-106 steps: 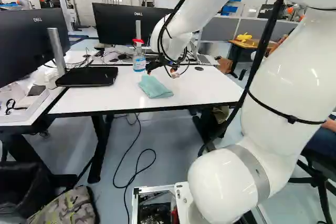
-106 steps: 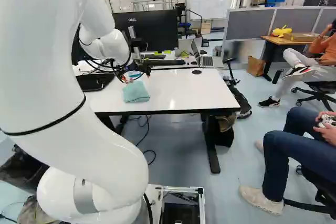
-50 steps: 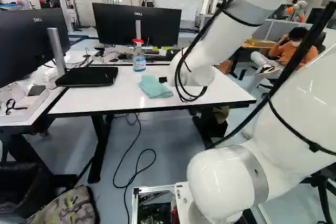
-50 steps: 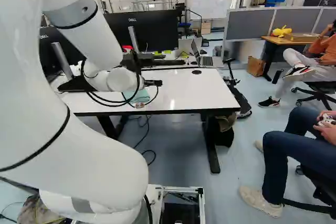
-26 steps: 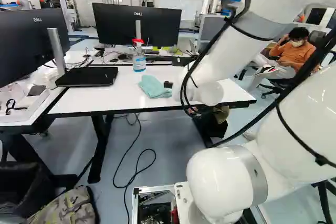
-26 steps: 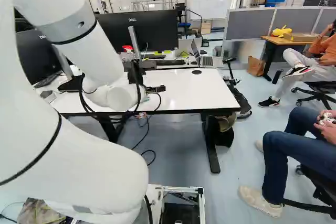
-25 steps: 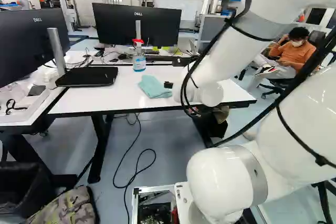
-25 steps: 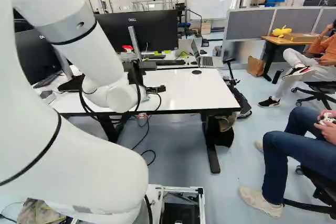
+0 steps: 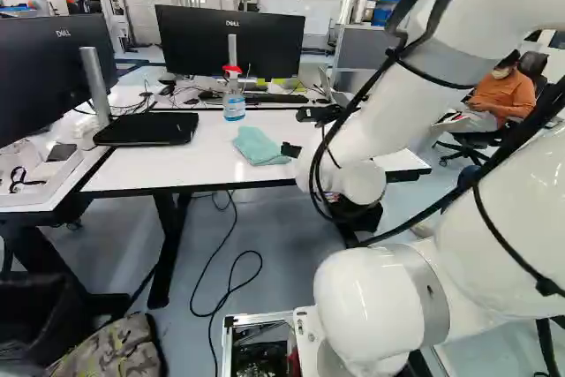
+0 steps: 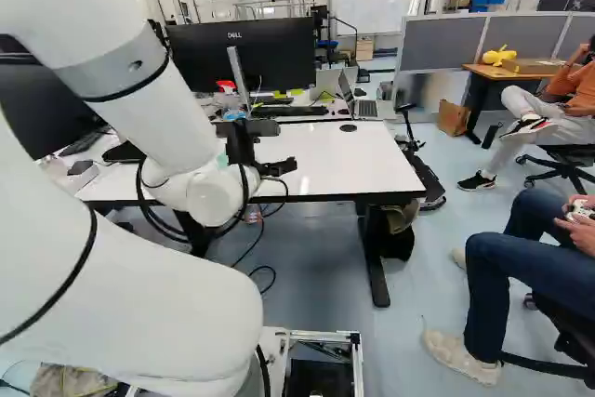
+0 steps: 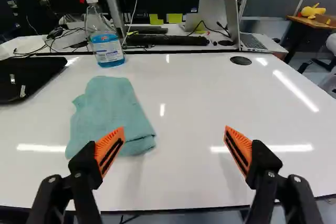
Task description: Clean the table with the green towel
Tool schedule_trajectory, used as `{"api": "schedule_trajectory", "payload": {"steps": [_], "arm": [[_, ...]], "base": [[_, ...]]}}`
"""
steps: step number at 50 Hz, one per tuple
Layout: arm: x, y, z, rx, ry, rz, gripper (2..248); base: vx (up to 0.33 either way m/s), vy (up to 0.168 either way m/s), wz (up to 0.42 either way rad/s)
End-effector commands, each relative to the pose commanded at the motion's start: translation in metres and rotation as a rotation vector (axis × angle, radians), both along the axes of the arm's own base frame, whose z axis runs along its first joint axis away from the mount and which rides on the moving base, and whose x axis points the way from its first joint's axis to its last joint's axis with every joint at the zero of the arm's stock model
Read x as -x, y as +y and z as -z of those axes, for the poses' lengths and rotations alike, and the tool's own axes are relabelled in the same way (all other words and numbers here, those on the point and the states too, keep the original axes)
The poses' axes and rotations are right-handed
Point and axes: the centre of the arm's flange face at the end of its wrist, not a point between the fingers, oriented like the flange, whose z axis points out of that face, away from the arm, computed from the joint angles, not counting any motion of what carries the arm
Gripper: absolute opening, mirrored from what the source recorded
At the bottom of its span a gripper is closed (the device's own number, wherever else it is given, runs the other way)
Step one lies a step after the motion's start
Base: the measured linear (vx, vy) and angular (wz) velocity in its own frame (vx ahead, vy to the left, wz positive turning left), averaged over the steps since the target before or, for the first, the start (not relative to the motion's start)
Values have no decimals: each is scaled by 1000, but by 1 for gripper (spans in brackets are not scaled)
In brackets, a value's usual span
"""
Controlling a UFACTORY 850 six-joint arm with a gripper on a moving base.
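- Surface (image 11: 220, 98): white desk top, spanning the wrist view ahead of the fingers; its near edge lies just beneath them.
- Green towel (image 11: 109, 114): lies crumpled flat on the surface, ahead of the gripper and off toward one finger (image 11: 109, 148); long axis runs roughly away from the gripper, toward the spray bottle (image 11: 103, 30).
- Gripper (image 11: 174, 145): fingers spread wide, nothing held; apparently raised clear of the surface, though height is hard to judge.

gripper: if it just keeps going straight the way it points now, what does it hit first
Probably the bare white table. The open gripper looks ahead and slightly down across it, and the green towel lies off to the side, ahead of one finger, not between them. Depth is unclear.
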Motion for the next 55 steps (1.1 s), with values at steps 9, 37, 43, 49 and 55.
{"api": "schedule_trajectory", "payload": {"steps": [9,37,43,49,55], "arm": [[7,-2,3,0,-15,6,247],[14,-3,6,0,-29,11,247],[14,-3,6,0,-29,11,247],[14,-3,6,0,-29,11,247],[14,-3,6,0,-29,11,247]], "base": [[0,0,0],[0,0,0],[0,0,0],[0,0,0],[0,0,0]]}}
